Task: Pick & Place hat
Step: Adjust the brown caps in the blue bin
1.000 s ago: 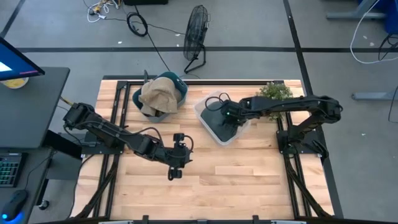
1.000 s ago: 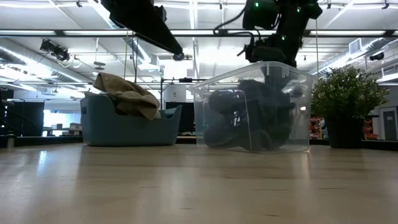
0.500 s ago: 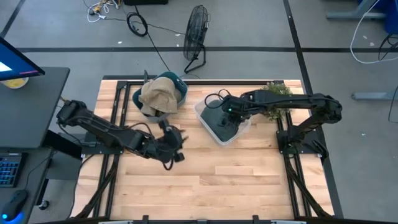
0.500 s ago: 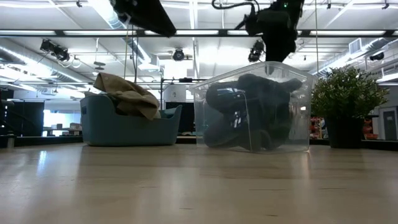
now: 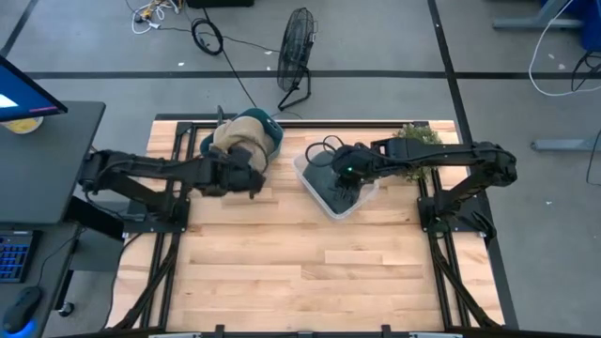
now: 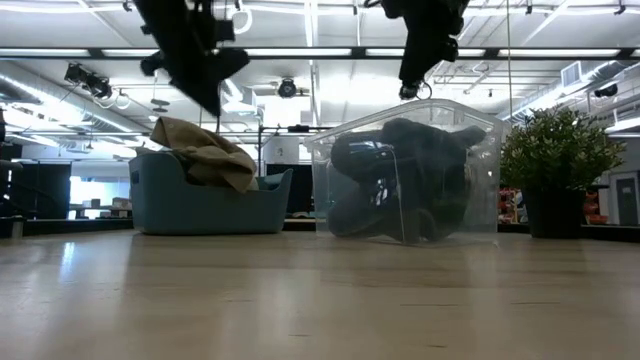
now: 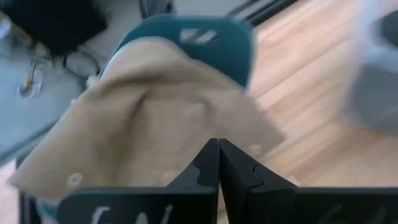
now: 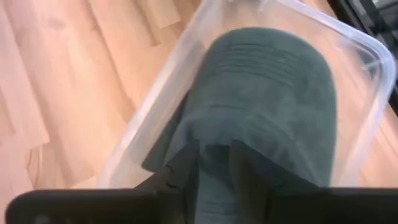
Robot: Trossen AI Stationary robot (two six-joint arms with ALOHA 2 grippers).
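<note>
A tan hat (image 5: 233,139) lies heaped in a teal bin (image 5: 270,134) at the far left, one side draped over the bin's rim (image 6: 235,172). A dark grey hat (image 8: 267,81) lies inside a clear plastic bin (image 5: 315,161) at the far middle. My left gripper (image 7: 217,163) is shut and hangs just above the tan hat (image 7: 143,124), clear of it in the low view (image 6: 213,100). My right gripper (image 8: 214,165) is open above the dark hat, higher than the clear bin's rim (image 6: 405,90).
A potted plant (image 5: 414,139) stands at the far right, beside the clear bin. A floor fan (image 5: 297,47) stands beyond the far edge. Black frame rails (image 5: 175,188) run along both sides. Bare wooden tabletop (image 5: 310,272) stretches across the near half.
My left gripper has swung from the middle of the table toward the far edge, ending over the teal bin and the tan hat. My right gripper has risen out of the clear bin, and the dark hat has stayed inside it.
</note>
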